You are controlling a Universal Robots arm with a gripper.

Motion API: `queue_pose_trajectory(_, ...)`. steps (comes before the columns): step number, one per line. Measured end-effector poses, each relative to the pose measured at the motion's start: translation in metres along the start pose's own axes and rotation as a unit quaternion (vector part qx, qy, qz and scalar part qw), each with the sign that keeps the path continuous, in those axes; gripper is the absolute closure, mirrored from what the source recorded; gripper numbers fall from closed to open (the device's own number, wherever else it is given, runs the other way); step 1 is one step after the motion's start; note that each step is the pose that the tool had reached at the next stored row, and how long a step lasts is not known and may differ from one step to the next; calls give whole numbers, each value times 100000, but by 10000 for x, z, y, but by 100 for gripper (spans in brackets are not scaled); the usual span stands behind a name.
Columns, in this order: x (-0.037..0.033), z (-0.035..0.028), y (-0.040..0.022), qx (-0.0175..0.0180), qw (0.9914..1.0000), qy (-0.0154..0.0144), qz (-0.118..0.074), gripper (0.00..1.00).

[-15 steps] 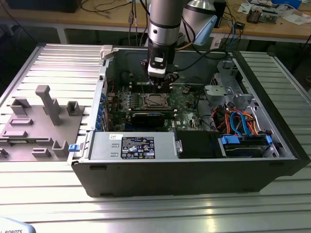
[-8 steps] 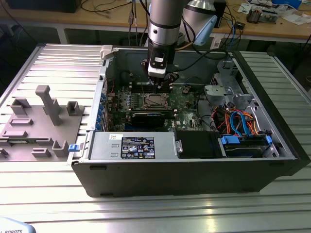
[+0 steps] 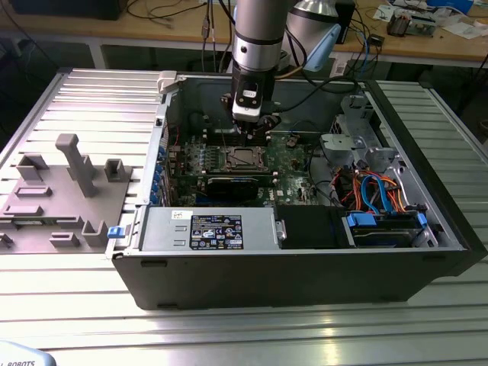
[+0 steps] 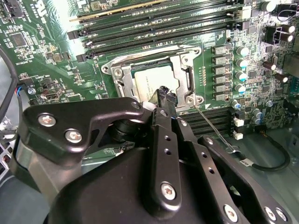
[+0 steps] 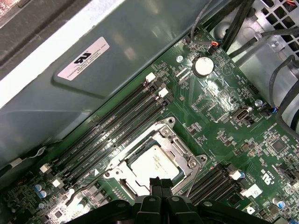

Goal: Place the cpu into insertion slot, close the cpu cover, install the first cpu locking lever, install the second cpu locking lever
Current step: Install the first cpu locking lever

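Note:
The cpu (image 4: 150, 80) (image 5: 155, 163) lies flat in the insertion slot (image 3: 242, 158) on the green board, its dull silver top showing. The cpu cover (image 4: 186, 70) (image 5: 169, 136) lies down over it, framing the chip. A thin wire locking lever (image 4: 212, 128) angles away from a corner of the socket. My gripper (image 4: 165, 94) (image 5: 161, 183) (image 3: 248, 128) hangs just above the socket's edge. Its black fingertips are pressed together, shut, with nothing between them.
Long memory slots (image 5: 117, 128) (image 4: 154, 28) run on both sides of the socket. A black expansion card (image 3: 232, 185), the power supply (image 3: 221, 230) and a drive cage with cables (image 3: 381, 200) sit inside the case. A grey fixture (image 3: 72, 179) stands at the exterior view's left.

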State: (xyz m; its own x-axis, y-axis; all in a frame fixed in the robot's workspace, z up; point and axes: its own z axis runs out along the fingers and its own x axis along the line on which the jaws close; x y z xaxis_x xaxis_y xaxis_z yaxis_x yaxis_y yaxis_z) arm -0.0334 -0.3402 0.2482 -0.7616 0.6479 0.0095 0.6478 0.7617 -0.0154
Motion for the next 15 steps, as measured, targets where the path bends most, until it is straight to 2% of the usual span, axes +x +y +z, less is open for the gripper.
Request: queue_pose_trajectory(15,0,0,0,6,99999,-9,-494,89)
